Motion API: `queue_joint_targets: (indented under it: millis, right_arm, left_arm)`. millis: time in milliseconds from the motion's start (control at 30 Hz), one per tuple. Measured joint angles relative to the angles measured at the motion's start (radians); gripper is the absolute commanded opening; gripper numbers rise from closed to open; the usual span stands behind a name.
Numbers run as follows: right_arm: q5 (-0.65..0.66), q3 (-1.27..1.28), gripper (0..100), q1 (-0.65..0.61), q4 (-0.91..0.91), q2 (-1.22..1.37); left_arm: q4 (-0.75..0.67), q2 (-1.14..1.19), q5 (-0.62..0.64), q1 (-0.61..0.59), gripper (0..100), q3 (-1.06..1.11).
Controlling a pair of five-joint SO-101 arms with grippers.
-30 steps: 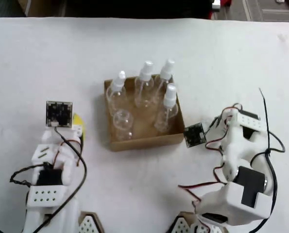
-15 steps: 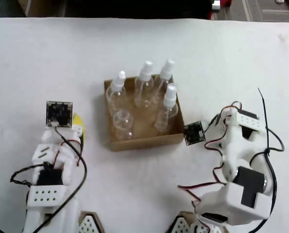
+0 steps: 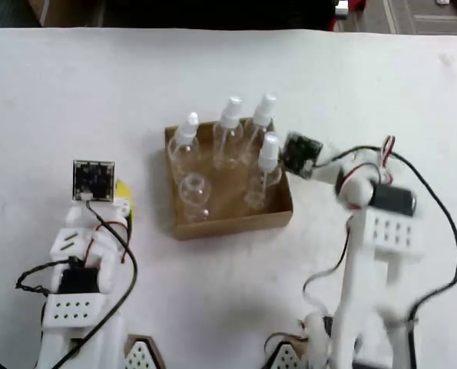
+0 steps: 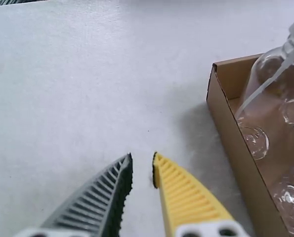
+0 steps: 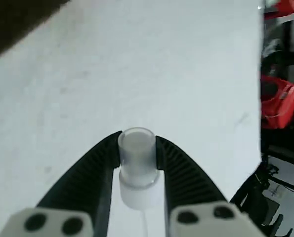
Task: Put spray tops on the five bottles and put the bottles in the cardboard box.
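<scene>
The cardboard box stands mid-table. Inside it are several clear bottles with white spray tops and one open-necked bottle at the front left corner. My right gripper is shut on a white spray top with a clear cap, gripped between its black fingers. The right arm is raised, with its wrist by the box's right wall. My left gripper rests over bare table left of the box. Its grey and yellow fingers are a narrow gap apart and hold nothing.
White table cloth lies all around the box. The left arm's base sits at the front left and the right arm's base at the front right. The far table edge meets a dark floor.
The right arm has lifted off the table at the front right and swung up toward the box's right side. The left arm and the bottles have not moved.
</scene>
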Motion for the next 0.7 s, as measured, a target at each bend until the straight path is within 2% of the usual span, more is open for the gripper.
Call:
queue_joint_targets:
  millis: [233,300,433,600,700]
  right_arm:
    - [-0.598,-0.150,1.6,-0.235,0.000,-0.351]
    - [-0.730,-0.201,1.6,-0.270,0.000,-0.407]
    - [-0.885,-0.265,1.6,-0.307,0.000,-0.500]
    - [-0.997,-0.328,1.6,-0.365,0.000,-0.603]
    - [-1.051,-0.342,1.6,-0.439,-0.078,-0.620]
  left_arm:
    - [0.000,0.000,0.000,0.000,7,0.000]
    - [0.000,0.000,0.000,0.000,7,0.000]
    - [0.000,0.000,0.000,0.000,7,0.000]
    - [0.000,0.000,0.000,0.000,7,0.000]
    - [0.000,0.000,0.000,0.000,7,0.000]
